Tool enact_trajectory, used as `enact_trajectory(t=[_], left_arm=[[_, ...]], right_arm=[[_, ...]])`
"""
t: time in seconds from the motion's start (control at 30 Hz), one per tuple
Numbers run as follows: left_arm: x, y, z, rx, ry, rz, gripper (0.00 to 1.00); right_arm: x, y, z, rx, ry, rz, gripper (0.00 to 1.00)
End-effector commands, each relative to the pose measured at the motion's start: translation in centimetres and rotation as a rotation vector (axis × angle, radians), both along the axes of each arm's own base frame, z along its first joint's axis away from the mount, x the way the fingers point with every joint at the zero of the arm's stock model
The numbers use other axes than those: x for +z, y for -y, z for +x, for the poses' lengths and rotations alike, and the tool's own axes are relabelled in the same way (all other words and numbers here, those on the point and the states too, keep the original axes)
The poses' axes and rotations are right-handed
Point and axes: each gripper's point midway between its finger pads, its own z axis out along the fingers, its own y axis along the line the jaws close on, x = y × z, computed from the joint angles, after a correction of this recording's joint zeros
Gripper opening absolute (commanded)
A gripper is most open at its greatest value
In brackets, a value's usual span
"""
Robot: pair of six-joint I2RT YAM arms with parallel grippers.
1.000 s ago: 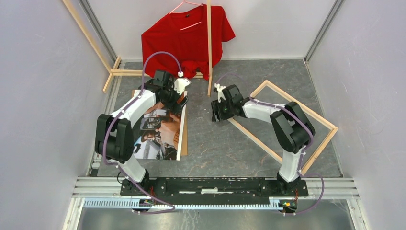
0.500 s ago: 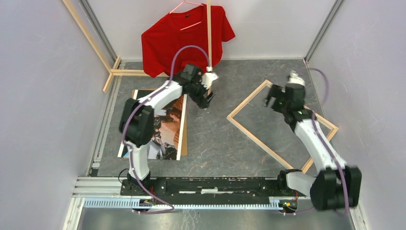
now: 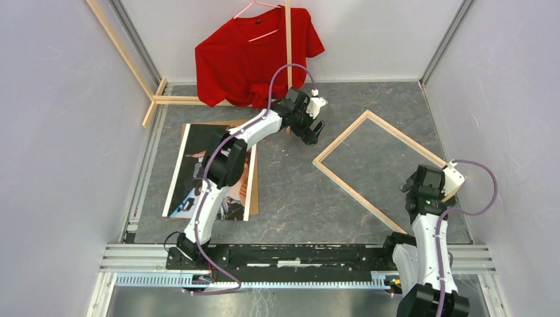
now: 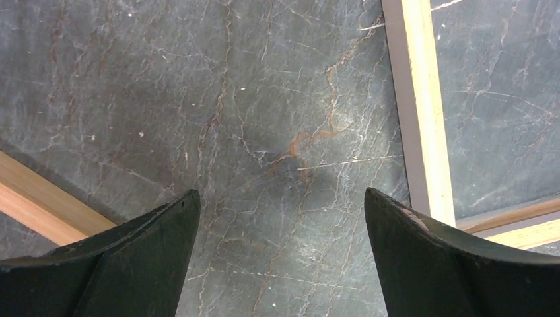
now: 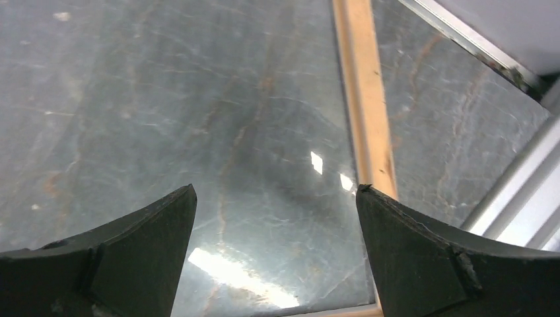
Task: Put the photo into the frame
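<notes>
The photo (image 3: 198,168), a dark and orange print, lies flat at the left on a brown cardboard sheet (image 3: 253,195). The frame (image 3: 343,135), pale wood face up, lies tilted on the floor at the right. My left gripper (image 3: 312,134) hovers open just left of the frame's upper-left bar (image 4: 426,105), with only marble floor between its fingers (image 4: 280,201). My right gripper (image 3: 422,191) hangs open over the inside of the frame near its right corner. In the right wrist view (image 5: 276,198), its right fingertip (image 5: 396,218) reaches the frame's bar (image 5: 366,99). Neither gripper holds anything.
A red T-shirt (image 3: 257,56) hangs on a hanger at the back, on a wooden rack whose pole (image 3: 288,66) stands just behind the left gripper. A rack bar (image 4: 39,205) lies beside the left finger. A metal rail (image 5: 522,191) edges the floor at the right.
The left arm swung right, from over the photo to the frame's upper-left bar. The right arm drew back from the frame's left corner to its right side, and its jaws opened wider.
</notes>
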Motion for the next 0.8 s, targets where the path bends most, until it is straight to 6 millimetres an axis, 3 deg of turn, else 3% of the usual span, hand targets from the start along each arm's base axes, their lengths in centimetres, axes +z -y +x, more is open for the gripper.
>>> enact_trajectory(t=[0.0,0.13,0.37,0.77], left_arm=[[1.4,2.3,-1.1,-0.004,-0.019,-0.074,0.99],[1.0,2.9,-1.8,-0.014,-0.027,-0.071,0.99],[0.7,4.3,-1.3,-0.007,-0.017,-0.078,0.99],[-1.5,5.4,-1.3,0.006,-0.067,-0.083,0.98]], right_arm=[[0.1,2.2,-1.8,-0.166,0.055,-0.061,0.98],[-0.2,3.1,-2.6,-0.223,0.056,-0.090,0.98],[-0.3,4.6,-4.4,-0.320,0.024,-0.158,0.96],[-7.4,3.4,-4.5,-0.359,0.064,0.055,0.92]])
